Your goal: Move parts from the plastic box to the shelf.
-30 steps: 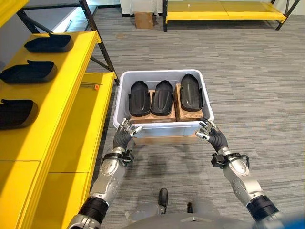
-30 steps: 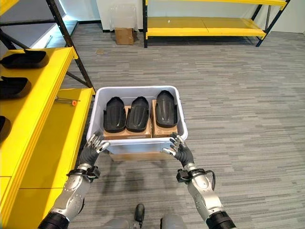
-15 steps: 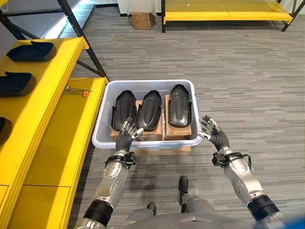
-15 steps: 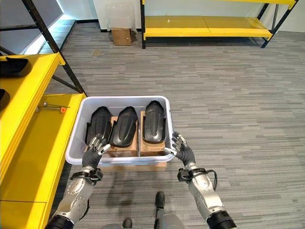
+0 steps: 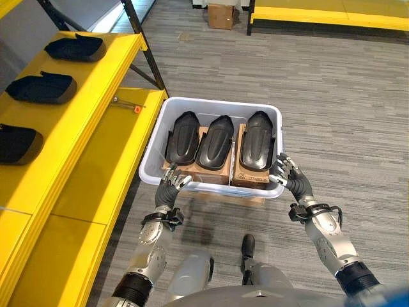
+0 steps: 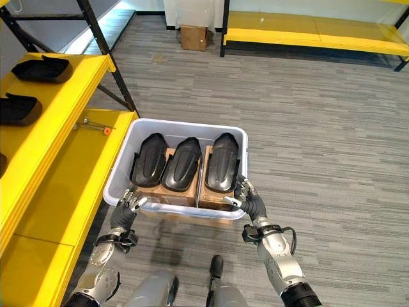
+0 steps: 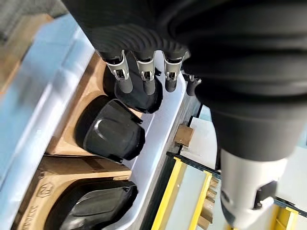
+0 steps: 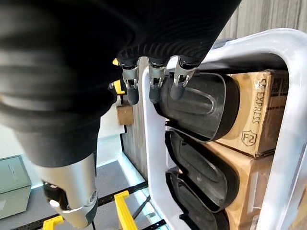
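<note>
cardboard boxes mostly hidden under black parts | shelf cut off at 9 o'clock | screwdriver too small to detail

Two silver-grey arms are seen, each wrist wrapped in a dark ribbed cover. The left hand and right hand are built of silver fingers with dark tips. Black bands are fitted at the forearms.

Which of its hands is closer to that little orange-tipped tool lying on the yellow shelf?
The left hand. It sits at the plastic box's near corner on the shelf side, while the right hand is at the other near corner, with the box between it and the orange-tipped tool.
</note>
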Available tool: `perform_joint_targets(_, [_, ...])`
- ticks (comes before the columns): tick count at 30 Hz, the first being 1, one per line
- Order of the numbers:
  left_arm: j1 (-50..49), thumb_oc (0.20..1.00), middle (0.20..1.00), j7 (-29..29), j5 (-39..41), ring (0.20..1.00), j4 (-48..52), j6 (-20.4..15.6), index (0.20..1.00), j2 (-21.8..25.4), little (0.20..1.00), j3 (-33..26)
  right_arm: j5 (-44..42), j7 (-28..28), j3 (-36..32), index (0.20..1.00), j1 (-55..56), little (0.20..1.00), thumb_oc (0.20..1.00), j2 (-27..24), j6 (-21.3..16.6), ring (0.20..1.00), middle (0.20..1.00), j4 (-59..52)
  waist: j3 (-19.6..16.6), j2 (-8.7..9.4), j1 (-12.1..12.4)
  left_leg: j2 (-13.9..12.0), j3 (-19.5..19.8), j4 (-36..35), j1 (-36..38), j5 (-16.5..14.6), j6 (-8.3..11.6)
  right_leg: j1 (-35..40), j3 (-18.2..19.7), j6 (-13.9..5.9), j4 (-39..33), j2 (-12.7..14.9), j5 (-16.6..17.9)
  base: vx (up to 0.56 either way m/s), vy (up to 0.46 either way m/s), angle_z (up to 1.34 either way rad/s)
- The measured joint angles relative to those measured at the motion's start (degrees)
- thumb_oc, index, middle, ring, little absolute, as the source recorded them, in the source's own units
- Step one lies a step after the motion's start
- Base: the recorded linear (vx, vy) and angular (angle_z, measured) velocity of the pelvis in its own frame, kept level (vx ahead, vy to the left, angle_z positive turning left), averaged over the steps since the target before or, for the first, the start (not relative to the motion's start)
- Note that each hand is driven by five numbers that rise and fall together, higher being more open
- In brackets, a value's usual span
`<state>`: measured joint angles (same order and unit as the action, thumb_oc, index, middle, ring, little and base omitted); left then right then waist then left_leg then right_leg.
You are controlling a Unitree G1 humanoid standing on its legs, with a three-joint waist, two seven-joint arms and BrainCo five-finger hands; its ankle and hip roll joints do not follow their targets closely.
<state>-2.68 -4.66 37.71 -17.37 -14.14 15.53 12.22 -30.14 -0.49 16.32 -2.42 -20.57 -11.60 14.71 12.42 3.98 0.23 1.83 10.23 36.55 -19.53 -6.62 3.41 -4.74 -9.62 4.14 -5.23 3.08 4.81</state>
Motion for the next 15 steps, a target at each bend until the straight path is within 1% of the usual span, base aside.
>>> perform_joint_targets(1, [0.4,1.0,1.0,0.1,0.0,1.0,-0.1,0.0,1.0,0.7,1.0,-0.2,0.0,-0.3,-0.3,1.0,0.1,1.0,1.0,1.0,-0.3,1.0,1.0,0.0,0.2,0.67,-0.6,-4.5,-1.4,-8.2,1.3,0.2,0.16,0.2,-0.3,-0.16,-0.1,-0.2,-0.3,0.07,0.276,0.02])
perform_joint_targets(2, [2.6,1.0,1.0,0.0,0.0,1.0,-0.6,0.0,1.0,1.0,1.0,0.2,0.0,-1.5,-0.9,1.0,0.1,1.0,1.0,1.4,-0.8,1.0,1.0,0.2,0.9,1.08,-1.0,-14.7,-1.4,-27.6,3.9,3.5,2.89,-0.2,0.0,-0.55,0.0,-1.3,-0.6,0.07,0.316,-0.06])
perform_joint_targets(3, [4.1,1.0,1.0,-0.1,0.1,1.0,-1.5,0.0,1.0,0.5,1.0,0.9,0.0,-2.2,-1.8,1.0,0.1,1.0,1.0,1.3,-0.9,1.0,1.0,0.3,1.5,0.25,-1.0,-19.1,-2.1,-32.0,4.5,6.0,3.9,-0.1,0.0,-0.67,0.0,-1.9,-0.6,0.08,0.39,-0.29])
perform_joint_targets(4, [5.2,1.0,1.0,-0.1,0.1,1.0,-1.9,0.0,1.0,0.0,1.0,2.1,0.0,-2.7,-1.6,1.0,0.1,1.0,1.0,0.5,-1.2,1.0,1.0,0.3,2.0,-1.12,-1.1,-20.4,-3.1,-32.0,4.9,7.3,4.67,0.5,0.8,-2.48,0.0,-1.2,-1.0,0.1,0.405,-0.34])
perform_joint_targets(5, [5.5,1.0,1.0,-0.1,0.1,1.0,-1.9,0.0,1.0,0.0,1.0,2.5,0.0,-2.7,-1.2,1.0,0.0,1.0,1.0,-0.1,-1.2,1.0,1.0,0.3,1.9,-1.56,-1.1,-19.4,-3.0,-32.7,5.5,7.4,4.76,0.5,1.2,-3.12,0.0,-0.7,-0.9,0.07,0.313,-0.4])
perform_joint_targets(6, [6.0,1.0,1.0,0.5,0.5,1.0,-1.7,-0.2,1.0,0.0,1.0,2.8,0.0,-2.8,-0.2,1.0,0.2,1.0,1.0,-1.2,-1.3,1.0,1.0,-0.1,1.6,-3.53,-1.4,-16.2,-4.7,-34.6,7.5,8.2,4.12,0.8,1.5,-5.07,0.0,0.3,-1.1,0.05,0.252,-0.26])
perform_joint_targets(7, [5.9,1.0,1.0,0.5,1.3,1.0,-1.1,-0.2,1.0,-0.2,1.0,3.1,0.0,-2.8,-0.1,1.0,0.4,1.0,1.0,-2.0,-1.3,1.0,1.0,-0.7,1.4,-5.03,-1.4,-14.8,-5.7,-35.7,8.5,8.9,3.08,0.9,1.6,-5.96,0.0,0.3,-1.1,0.03,0.169,-0.26])
perform_joint_targets(8, [5.8,1.0,1.0,0.6,1.7,1.0,-0.3,-0.3,1.0,-0.3,1.0,3.1,0.0,-2.8,-0.2,1.0,0.4,1.0,1.0,-1.6,-1.3,1.0,1.0,-0.9,1.8,-5.03,-1.1,-14.0,-5.7,-37.0,9.6,10.3,5.23,1.0,2.8,-7.14,0.0,0.9,-1.3,0.01,0.239,0.0])
perform_joint_targets(9, [6.3,1.0,1.0,0.5,1.7,1.0,0.3,-0.6,1.0,0.3,1.0,2.7,0.0,-2.9,0.1,1.0,0.8,1.0,1.0,-0.2,-1.3,1.0,1.0,-1.2,1.9,-3.14,-0.9,-11.4,-6.8,-38.0,9.8,10.8,3.49,0.9,3.0,-7.49,0.0,3.2,-1.2,-0.03,0.2,0.12])
perform_joint_targets(10, [6.4,1.0,1.0,0.5,1.7,1.0,0.3,-0.9,1.0,1.1,1.0,2.4,0.0,-2.9,0.7,1.0,0.7,1.0,1.0,0.9,-1.3,1.0,1.0,-1.2,1.8,-1.9,-0.6,-9.5,-7.2,-38.5,9.8,11.0,2.68,0.5,3.5,-7.92,0.0,5.1,-1.1,-0.03,0.17,0.04])
perform_joint_targets(11, [6.4,1.0,1.0,0.4,1.7,1.0,0.4,-1.2,1.0,2.3,1.0,2.4,0.0,-3.0,1.4,1.0,-0.4,1.0,1.0,2.4,-1.3,1.0,1.0,-1.3,2.1,-0.73,0.4,-7.7,-8.7,-38.5,9.7,10.4,1.51,-0.6,5.3,-8.67,0.2,6.8,-0.5,-0.01,0.186,-0.21])
perform_joint_targets(12, [7.0,1.0,1.0,0.4,1.7,1.0,0.4,-1.3,1.0,4.1,1.0,2.4,0.0,-3.1,2.5,1.0,-3.6,1.0,1.0,3.3,-1.3,1.0,1.0,-1.3,2.6,-0.22,0.6,-5.5,-10.0,-38.3,9.7,9.5,0.08,-1.0,5.9,-9.63,0.0,9.0,0.2,0.04,0.184,-0.28])
perform_joint_targets(13, [7.7,1.0,1.0,0.3,1.7,1.0,0.4,-1.7,1.0,4.4,1.0,2.5,0.0,-3.2,2.4,1.0,-4.1,1.0,1.0,3.6,-1.3,1.0,1.0,-1.3,2.6,-0.11,0.6,-5.0,-10.3,-38.1,9.7,9.0,-0.59,-1.0,5.9,-10.28,0.0,9.5,0.6,0.06,0.16,-0.14])
perform_joint_targets(15, [9.8,1.0,1.0,-0.4,1.5,1.0,0.5,-2.3,1.0,4.7,1.0,2.5,0.0,-3.3,2.3,1.0,-5.7,1.0,1.0,3.9,-1.3,1.0,1.0,-1.4,2.8,0.24,0.5,-4.6,-11.1,-37.9,9.8,8.5,-1.14,-1.1,5.9,-10.54,0.0,10.0,0.8,0.06,0.057,-0.07])
